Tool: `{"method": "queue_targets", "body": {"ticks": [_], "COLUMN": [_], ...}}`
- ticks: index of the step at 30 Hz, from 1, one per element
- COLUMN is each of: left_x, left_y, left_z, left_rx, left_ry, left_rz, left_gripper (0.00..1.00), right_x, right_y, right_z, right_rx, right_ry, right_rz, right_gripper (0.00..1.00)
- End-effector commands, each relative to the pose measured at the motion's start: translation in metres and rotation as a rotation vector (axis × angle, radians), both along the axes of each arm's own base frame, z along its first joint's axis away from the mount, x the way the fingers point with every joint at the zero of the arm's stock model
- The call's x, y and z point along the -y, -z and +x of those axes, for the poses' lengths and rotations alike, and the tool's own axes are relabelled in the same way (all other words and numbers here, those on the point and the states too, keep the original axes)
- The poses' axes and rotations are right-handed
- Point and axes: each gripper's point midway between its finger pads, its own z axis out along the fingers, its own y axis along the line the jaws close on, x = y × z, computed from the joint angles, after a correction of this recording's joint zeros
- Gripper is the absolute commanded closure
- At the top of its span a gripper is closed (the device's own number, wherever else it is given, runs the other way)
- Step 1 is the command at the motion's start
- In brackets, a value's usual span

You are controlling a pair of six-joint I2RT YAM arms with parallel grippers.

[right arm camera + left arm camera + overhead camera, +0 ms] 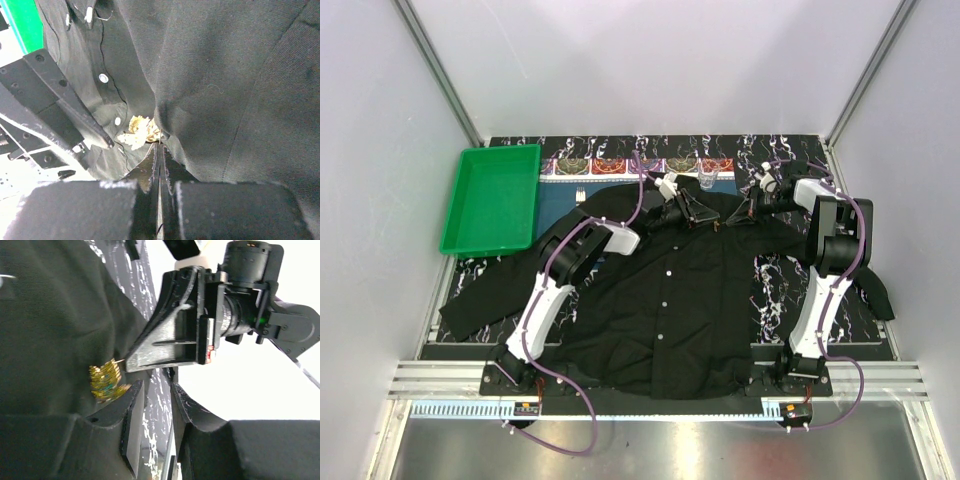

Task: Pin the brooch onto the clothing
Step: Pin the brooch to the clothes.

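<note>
Left arm [555, 290], right arm [830, 270] reach forward, wrists angled inward, tips facing, close together. Left gripper [156, 388] jaws parted. Right gripper [160, 150] jaws pressed together.

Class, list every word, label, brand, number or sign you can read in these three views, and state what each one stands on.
No text can be read in any view.
Small tag below the left arm's base: too small to read.
Small tag below the right arm's base: too small to read.
Black shirt, brooch, green tray, patterned placemat: no lettering visible.
</note>
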Motion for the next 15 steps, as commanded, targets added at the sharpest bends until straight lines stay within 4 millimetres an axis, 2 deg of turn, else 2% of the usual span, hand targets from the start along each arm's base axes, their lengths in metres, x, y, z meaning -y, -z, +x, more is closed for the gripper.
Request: {"method": "queue_targets", "body": {"ticks": [1, 4, 7, 10, 11, 12, 13, 15], "left_x": [0.01, 0.01, 0.004, -0.008, -0.012, -0.016, -0.02, -0.031], "left_y": [-0.029, -0.022, -0.005, -0.005, -0.013, -0.012, -0.026, -0.013], "left_z": [-0.008, -0.006, -0.001, 0.004, 0.007, 0.005, 0.008, 0.007], "left_rx": [0.076, 0.061, 0.005, 0.008, 0.034, 0.037, 0.062, 0.043], "left_ry": [0.041, 0.031, -0.005, -0.044, -0.052, -0.057, -0.074, -0.099], "left_rz": [-0.118, -0.097, -0.048, -0.08, -0.085, -0.073, -0.074, 0.024], "left_gripper": [0.7, 0.7, 0.73, 0.73, 0.72, 0.68, 0.68, 0.64], "right_x": [-0.003, -0.004, -0.004, -0.004, -0.004, -0.002, -0.002, -0.002], "right_y": [-0.002, -0.005, -0.007, -0.008, -0.008, -0.009, -0.01, -0.009], "right_z": [0.001, 0.0, 0.0, 0.001, 0.001, 0.002, 0.002, 0.001], "right_rx": [0.009, 0.014, 0.019, 0.025, 0.027, 0.032, 0.033, 0.026], "right_ry": [-0.007, -0.01, -0.011, -0.012, -0.011, -0.009, -0.006, -0.005], "right_rz": [0.012, 0.017, 0.021, 0.014, 0.011, 0.004, 0.0, 0.001], "right_gripper": [1.0, 1.0, 1.0, 1.0, 1.0, 1.0, 1.0, 1.0]}}
